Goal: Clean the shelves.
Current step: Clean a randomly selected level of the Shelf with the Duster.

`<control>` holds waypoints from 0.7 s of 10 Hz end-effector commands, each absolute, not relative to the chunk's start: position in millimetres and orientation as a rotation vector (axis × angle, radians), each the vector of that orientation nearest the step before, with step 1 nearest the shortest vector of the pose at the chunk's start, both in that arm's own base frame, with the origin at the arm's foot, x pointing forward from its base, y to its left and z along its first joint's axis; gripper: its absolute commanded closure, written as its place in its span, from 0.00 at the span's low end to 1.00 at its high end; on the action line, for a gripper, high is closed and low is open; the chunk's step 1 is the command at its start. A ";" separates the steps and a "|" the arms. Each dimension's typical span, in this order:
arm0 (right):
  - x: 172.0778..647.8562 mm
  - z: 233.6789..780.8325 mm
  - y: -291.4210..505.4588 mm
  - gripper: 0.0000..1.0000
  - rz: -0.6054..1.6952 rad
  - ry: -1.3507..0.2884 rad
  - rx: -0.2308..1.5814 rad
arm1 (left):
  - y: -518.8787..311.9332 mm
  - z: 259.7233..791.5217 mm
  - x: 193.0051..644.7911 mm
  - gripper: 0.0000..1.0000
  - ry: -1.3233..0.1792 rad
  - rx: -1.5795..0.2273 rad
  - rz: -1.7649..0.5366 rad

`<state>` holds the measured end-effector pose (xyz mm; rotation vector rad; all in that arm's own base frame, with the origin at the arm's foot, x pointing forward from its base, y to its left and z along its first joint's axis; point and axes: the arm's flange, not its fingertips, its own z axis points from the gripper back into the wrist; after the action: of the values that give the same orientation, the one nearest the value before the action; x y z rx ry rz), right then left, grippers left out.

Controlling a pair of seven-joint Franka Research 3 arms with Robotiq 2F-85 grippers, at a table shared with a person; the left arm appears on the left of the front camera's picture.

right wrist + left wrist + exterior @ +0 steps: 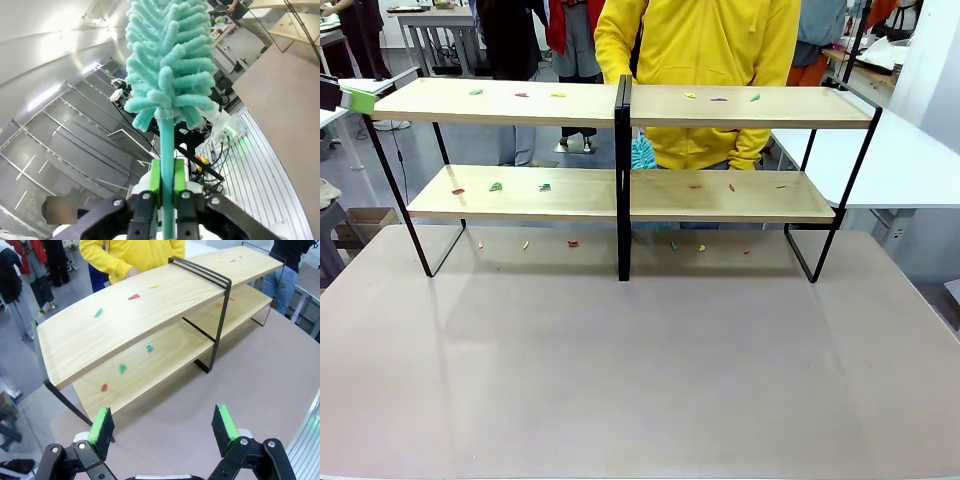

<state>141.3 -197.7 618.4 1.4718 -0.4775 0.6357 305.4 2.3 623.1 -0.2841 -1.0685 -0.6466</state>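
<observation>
While the shelves (740,195) stand across the far part of the grey-brown tabletop (640,380), at 12 o'clock from my base in the front view, their black centre post (622,180) divides the two light wood boards into left and right halves.

1. Small coloured scraps (496,186) lie on both boards. Three sit on each half of the upper board, and several are spread along the lower board.
2. More scraps lie on the tabletop beneath the rack, between its black legs.
3. A person in a yellow hooded top (700,60) stands just behind the shelves, at 12 o'clock from the centre post.

Left gripper (162,422): in its wrist view the jaws stand wide apart with nothing between the green pads (102,422). It hangs above the tabletop, clear of the rack, with one end of the shelves (150,315) at 10 o'clock and the boards running away toward 2 o'clock.

Right gripper (167,182): the jaws are clamped fully on the thin teal handle of a duster (170,60). Its fluffy teal head rises to 12 o'clock in that view. A strip of tabletop shows at 3 o'clock.
</observation>
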 end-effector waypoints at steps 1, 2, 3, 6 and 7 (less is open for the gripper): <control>137.0 624.3 -201.5 0.88 0.629 -0.468 1.471 | 1.7 623.2 304.0 0.00 -1.057 -0.280 -0.639; 137.0 624.3 -201.5 0.88 0.629 -0.468 1.471 | 1.7 623.2 304.0 0.00 -1.057 -0.280 -0.639; 137.0 624.3 -201.5 0.88 0.629 -0.468 1.471 | 1.7 623.2 304.0 0.00 -1.057 -0.280 -0.639; 141.3 618.4 -197.7 0.88 0.636 -0.477 1.472 | 1.7 623.2 304.0 0.00 -1.057 -0.280 -0.639; 103.5 609.9 -175.5 0.88 0.607 -0.222 1.280 | 1.7 623.2 304.0 0.00 -1.057 -0.280 -0.639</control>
<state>135.9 -191.0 612.2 1.4078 -0.3988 0.6176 305.4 2.3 623.1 -0.2841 -1.0685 -0.6468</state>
